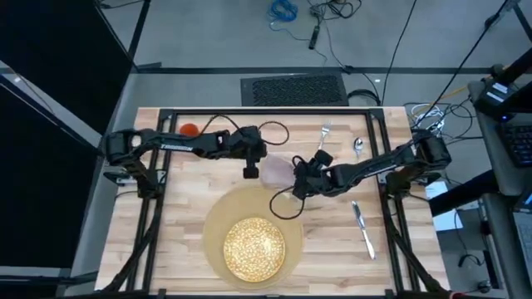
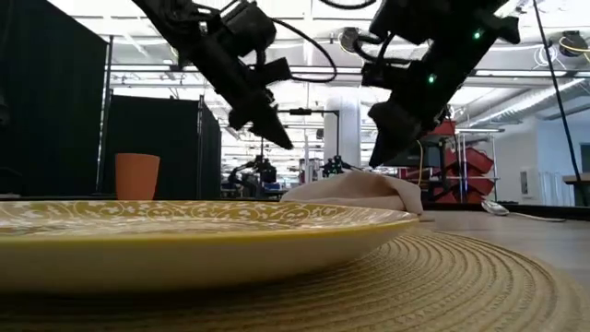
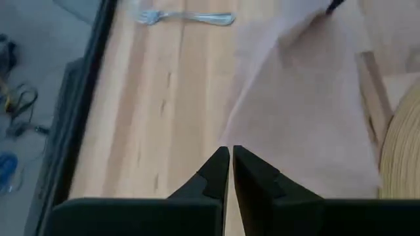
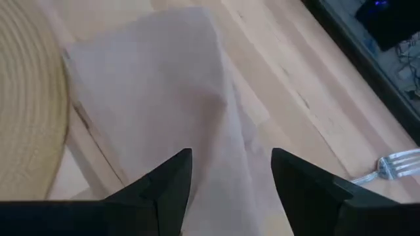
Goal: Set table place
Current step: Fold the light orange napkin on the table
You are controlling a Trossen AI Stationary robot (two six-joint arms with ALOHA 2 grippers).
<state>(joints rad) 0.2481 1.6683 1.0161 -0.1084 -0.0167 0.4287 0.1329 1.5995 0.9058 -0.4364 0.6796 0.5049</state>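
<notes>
I hover my right end effector (image 4: 230, 174) wide open over the crumpled pinkish-grey cloth napkin (image 4: 164, 98) beside the round tan woven mat (image 4: 26, 98), ready to grip it, while my left end effector (image 3: 231, 167) waits pinched shut nearby.

Table (image 1: 183, 216): mat (image 1: 218, 218), napkin (image 1: 277, 172), fork (image 1: 325, 133), spoon (image 1: 358, 146), knife (image 1: 362, 228), cup (image 1: 189, 129).

2 dark jointed arms, black cables, green lights

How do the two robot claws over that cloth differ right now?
The left gripper has its fingers pressed shut; the right gripper holds its fingers wide apart. The left hangs at the napkin's edge, the right directly over its middle. Both are dark, two-fingered, raised above the table and holding nothing.
</notes>
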